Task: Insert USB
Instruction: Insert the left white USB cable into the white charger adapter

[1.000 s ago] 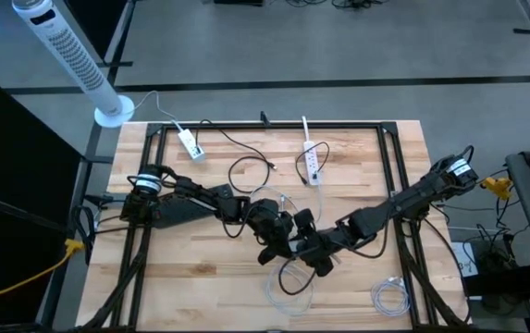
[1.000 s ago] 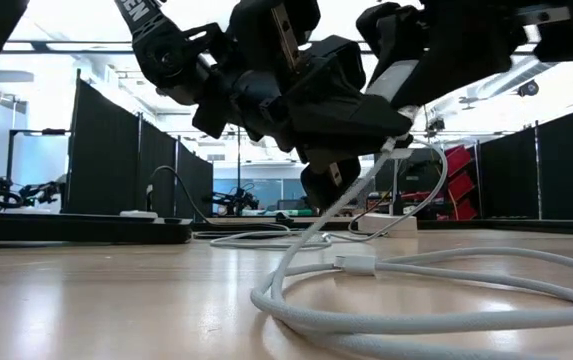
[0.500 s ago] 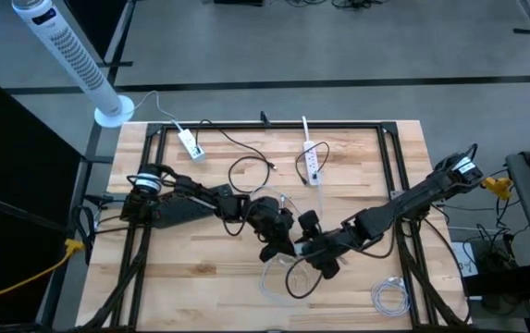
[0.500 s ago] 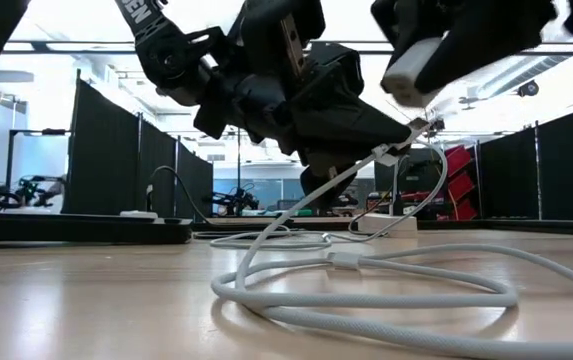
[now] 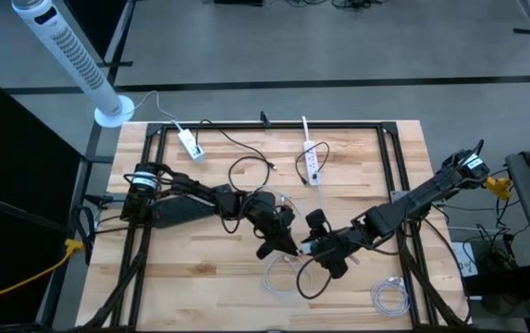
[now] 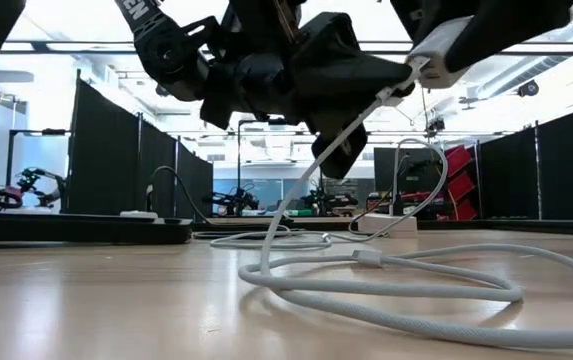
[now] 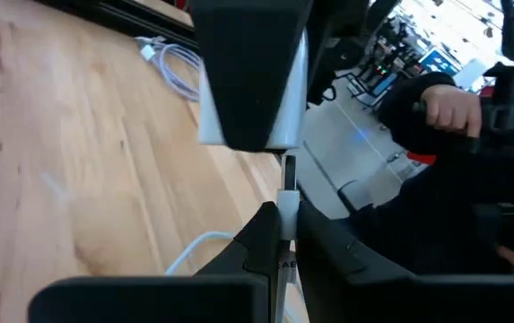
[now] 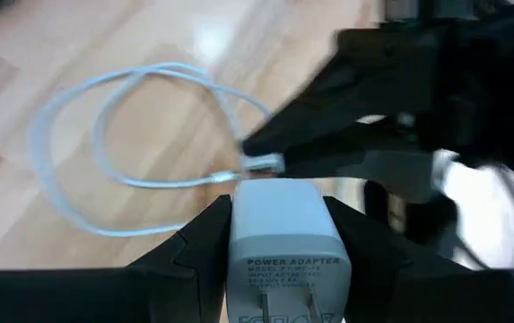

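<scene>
High view: left hand [image 5: 288, 242] and right hand [image 5: 318, 248] meet nose to nose above mid wooden table [image 5: 200, 287], white braided cable [image 5: 292, 280] looped beneath.

Low view: cable rising taut to small silver USB plug [image 6: 398, 91], touching white boxy power adapter [image 6: 444, 42].

Left wrist: fingers [image 7: 265, 235] pinching plug, tip at adapter face. Keep axis square, push straight.

Right wrist: fingers [image 8: 204, 240] clamped around adapter; hold rigid, no twist.

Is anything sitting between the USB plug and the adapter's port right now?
Nothing visible. The left gripper holds the USB plug just short of the power adapter in the right gripper, both raised off the table.
</scene>
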Robot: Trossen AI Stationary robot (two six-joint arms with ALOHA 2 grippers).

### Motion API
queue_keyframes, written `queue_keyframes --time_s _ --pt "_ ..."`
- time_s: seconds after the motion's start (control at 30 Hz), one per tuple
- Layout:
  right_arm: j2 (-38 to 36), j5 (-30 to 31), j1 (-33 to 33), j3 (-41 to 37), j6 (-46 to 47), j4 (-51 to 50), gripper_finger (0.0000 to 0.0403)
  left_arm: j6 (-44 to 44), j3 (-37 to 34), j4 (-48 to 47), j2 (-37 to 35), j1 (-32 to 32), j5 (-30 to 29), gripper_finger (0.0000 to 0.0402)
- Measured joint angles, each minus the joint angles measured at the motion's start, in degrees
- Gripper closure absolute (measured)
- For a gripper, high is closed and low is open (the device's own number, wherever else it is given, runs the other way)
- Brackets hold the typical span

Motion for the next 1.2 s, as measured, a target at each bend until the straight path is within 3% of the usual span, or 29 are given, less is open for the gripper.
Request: queue_keyframes --time_s 0.7,1.2 --pt "0.13 0.55 0.37 -0.02 -8.41 6.14 0.0262 0.00 -0.11 3.54 0.17 0.03 1.17 0.0384" --pt "0.15 5.39 1.81 0.00 -5.97 4.03 0.0262 -1.37 -0.11 5.58 0.15 0.93 0.89 0.0384"
